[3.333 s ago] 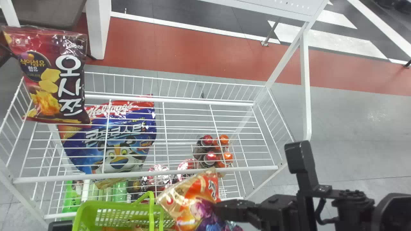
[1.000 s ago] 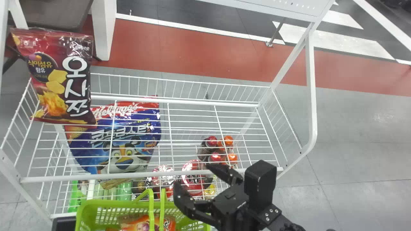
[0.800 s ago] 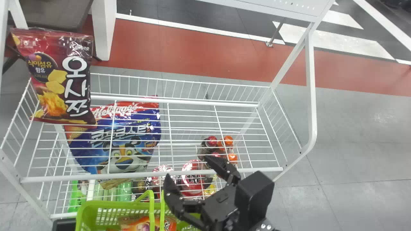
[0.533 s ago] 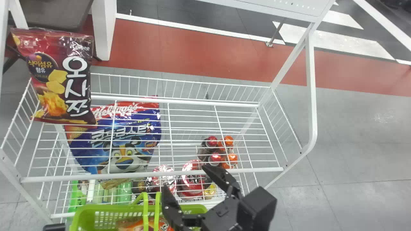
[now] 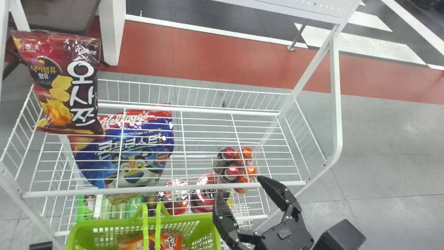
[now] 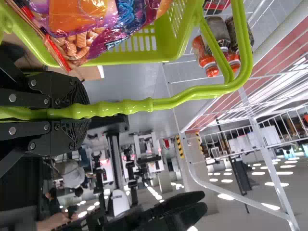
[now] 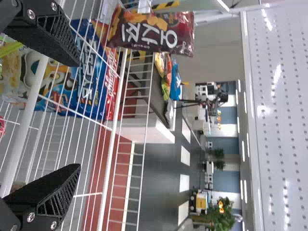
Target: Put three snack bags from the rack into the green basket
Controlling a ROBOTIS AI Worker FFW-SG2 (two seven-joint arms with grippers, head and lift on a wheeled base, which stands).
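**Right gripper [image 5: 240, 186] spread wide by rack's [image 5: 104, 191] near edge**

It hangs toward the near right corner with nothing between its fingers. The left gripper [image 6: 79, 111] is clenched on the handle [image 6: 192, 94] of the green basket [image 5: 76, 229], in front of the near edge. Inside lies an orange bag [image 5: 171, 239]. On the rack, a red bag [image 5: 38, 92] stands at the left edge, a blue bag [image 5: 86, 163] below the top shelf
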